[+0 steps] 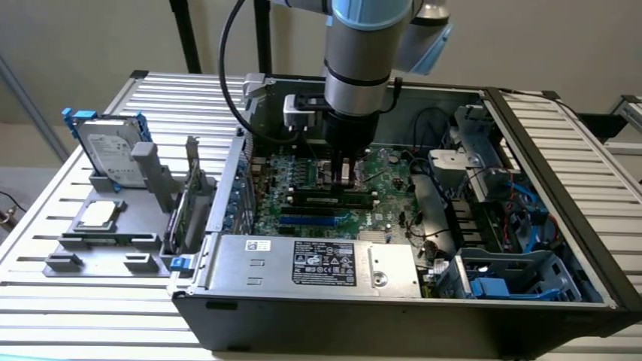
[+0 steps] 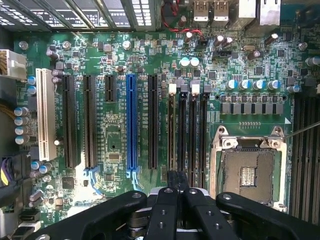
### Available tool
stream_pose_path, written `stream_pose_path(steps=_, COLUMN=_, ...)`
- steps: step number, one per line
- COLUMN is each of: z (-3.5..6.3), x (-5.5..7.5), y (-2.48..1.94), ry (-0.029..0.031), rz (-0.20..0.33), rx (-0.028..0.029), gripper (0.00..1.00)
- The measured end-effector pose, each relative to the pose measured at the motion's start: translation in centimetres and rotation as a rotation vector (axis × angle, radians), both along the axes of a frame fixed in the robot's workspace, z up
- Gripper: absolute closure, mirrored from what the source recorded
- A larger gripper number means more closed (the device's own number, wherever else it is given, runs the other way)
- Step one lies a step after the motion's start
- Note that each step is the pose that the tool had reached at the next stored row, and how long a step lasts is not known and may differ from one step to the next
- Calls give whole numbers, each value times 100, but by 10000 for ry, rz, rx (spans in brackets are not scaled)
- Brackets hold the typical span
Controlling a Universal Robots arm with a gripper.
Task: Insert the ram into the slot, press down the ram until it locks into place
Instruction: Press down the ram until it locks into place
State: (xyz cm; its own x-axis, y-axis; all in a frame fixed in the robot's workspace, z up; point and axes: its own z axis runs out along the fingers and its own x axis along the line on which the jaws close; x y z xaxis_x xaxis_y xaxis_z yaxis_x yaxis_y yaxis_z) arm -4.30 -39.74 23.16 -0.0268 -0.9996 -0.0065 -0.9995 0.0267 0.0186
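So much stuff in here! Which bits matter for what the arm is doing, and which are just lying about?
In the job: shut gripper; ram; black memory slots.
Lying about: hard drive; processor chip; blue socket; power supply.

Robotics lab bench: slatted aluminium table (image 1: pixel 90 308), opened computer case (image 1: pixel 401 316), parts fixture (image 1: pixel 101 248).

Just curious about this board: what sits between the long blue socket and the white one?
In the wrist view, two long black sockets and a short black socket lie between the blue socket and the white socket.
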Motion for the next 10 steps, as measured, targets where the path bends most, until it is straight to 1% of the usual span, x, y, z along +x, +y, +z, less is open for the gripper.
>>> stream_pose_path(steps=4, z=-23, x=-2, y=-1, ry=4, rz=1, rx=-9, gripper=90)
stream_pose_path(steps=6, z=-40, x=-3, y=0, ry=1, rz=0, rx=-1, gripper=90)
stream_pose_path(steps=10, z=-48, x=-4, y=0, ry=3, rz=0, rx=-5, gripper=90)
